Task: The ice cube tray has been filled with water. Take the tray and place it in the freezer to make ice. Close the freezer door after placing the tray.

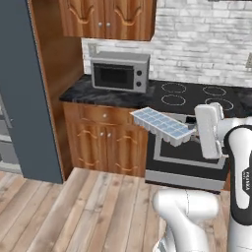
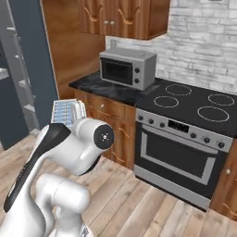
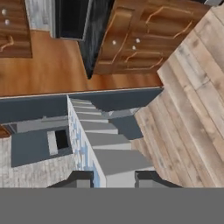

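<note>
Here one ice cube tray (image 1: 163, 126) sits clamped in one gripper (image 3: 113, 178).

Left: open freezer (image 1: 6, 142), shelves exposed. Obstacles: wooden side panel (image 1: 51, 74), counter cabinet (image 1: 106, 140), oven (image 1: 189, 165) right.

Bright even lighting, soft shadows, slightly blurry

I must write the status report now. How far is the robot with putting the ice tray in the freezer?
Done: the ice cube tray is off the counter, gripped at one end by the gripper. In hand: carrying it in the air before the stove, toward the open freezer, whose shelves the hand view shows. Left: setting the tray on a shelf and closing the freezer door.
</note>
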Controlling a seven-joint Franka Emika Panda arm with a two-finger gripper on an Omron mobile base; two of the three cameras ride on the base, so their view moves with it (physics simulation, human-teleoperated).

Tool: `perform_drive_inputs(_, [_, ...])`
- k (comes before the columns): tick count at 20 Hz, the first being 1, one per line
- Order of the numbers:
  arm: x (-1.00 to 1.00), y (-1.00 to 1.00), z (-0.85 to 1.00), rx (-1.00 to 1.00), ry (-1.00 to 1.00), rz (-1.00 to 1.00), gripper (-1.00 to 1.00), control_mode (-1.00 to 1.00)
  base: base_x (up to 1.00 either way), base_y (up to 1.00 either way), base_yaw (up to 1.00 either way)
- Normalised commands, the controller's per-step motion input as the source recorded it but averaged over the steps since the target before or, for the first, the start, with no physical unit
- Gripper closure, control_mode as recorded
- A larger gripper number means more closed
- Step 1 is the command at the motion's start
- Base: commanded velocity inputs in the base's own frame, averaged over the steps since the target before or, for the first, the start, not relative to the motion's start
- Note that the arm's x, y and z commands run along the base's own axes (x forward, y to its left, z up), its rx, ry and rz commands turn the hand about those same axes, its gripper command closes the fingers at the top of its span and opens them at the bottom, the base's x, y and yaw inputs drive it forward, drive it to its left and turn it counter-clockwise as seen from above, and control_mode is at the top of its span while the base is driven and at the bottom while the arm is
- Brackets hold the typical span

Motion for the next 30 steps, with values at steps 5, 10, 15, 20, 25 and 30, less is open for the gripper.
perform_drive_inputs(5, [0.0,0.0,0.0,0.0,0.0,0.0,1.0,1.0,0.18,0.54,0.42])
perform_drive_inputs(10, [0.0,0.0,0.0,0.0,0.0,0.0,1.0,1.0,0.32,0.49,0.37])
perform_drive_inputs(15, [0.0,0.0,0.0,0.0,0.0,0.0,1.0,1.0,0.48,0.28,0.33])
perform_drive_inputs(20, [0.0,0.0,0.0,0.0,0.0,0.0,1.0,1.0,0.55,0.0,0.3])
perform_drive_inputs(25, [0.0,0.0,0.0,0.0,0.0,0.0,1.0,1.0,0.76,0.0,0.33])
perform_drive_inputs(30, [0.0,0.0,0.0,0.0,0.0,0.0,1.0,1.0,0.91,0.0,0.31])
